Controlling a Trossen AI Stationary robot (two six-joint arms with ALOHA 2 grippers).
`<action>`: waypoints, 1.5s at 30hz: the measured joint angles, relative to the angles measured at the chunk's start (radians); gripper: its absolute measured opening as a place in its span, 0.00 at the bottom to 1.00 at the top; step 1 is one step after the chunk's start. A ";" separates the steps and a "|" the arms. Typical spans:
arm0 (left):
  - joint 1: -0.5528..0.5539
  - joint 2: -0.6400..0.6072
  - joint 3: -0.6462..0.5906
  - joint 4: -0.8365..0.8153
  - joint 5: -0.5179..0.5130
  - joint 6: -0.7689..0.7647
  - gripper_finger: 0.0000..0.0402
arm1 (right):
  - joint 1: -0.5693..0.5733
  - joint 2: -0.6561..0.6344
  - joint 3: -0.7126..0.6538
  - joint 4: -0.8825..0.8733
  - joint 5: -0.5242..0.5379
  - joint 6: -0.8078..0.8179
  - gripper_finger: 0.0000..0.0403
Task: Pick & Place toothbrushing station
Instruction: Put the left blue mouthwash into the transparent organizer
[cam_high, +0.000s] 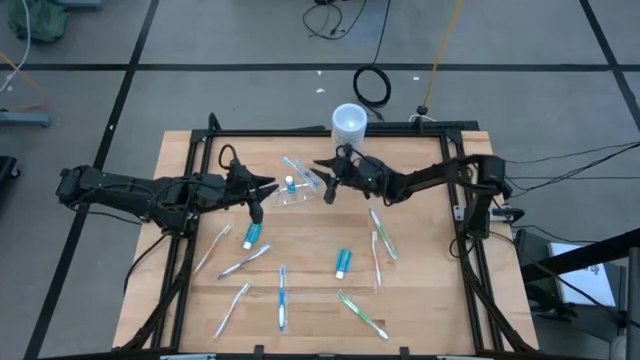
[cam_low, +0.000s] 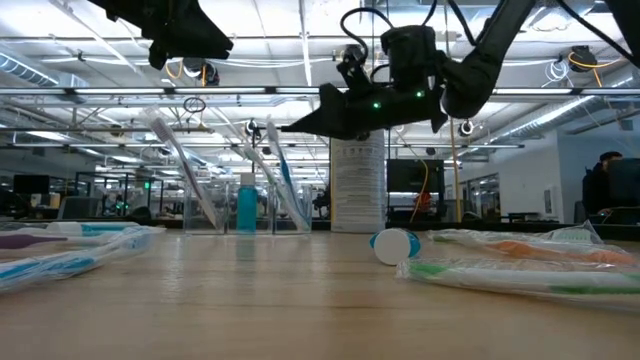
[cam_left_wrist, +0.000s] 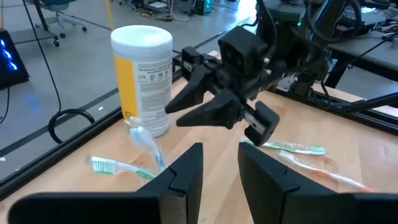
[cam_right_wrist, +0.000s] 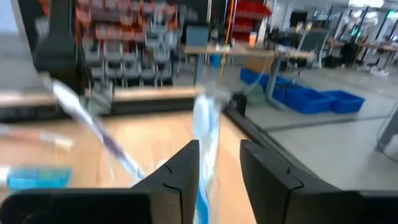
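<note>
The counter (cam_high: 430, 300) is showing pale wood grain. The tray (cam_high: 292, 192) is glinting clear. The cup (cam_high: 349, 122) is showing white, with a yellow label. Two tubes (cam_high: 343, 262) are showing blue. Both grippers (cam_high: 327, 180) are showing black.

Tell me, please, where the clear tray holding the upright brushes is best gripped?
Probably on a bare stretch of the rim of the clear tray, from above with the fingers across its thin wall. The tray is shallow, and the toothbrushes leaning in it crowd the ends, beside the white cup.

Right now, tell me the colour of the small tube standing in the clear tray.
Blue with a white cap; clearest in the low view, standing in the toothbrushing station.
</note>
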 joint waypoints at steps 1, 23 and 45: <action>0.000 0.000 0.000 -0.002 0.000 0.000 0.26 | 0.000 -0.017 0.000 -0.044 0.000 -0.014 0.28; 0.000 0.000 0.000 -0.013 0.000 -0.008 0.26 | 0.016 -0.366 0.000 -0.656 -0.005 -0.154 0.25; 0.000 0.000 0.000 -0.012 0.000 -0.038 0.26 | 0.016 -0.366 0.000 -0.645 -0.005 -0.153 0.25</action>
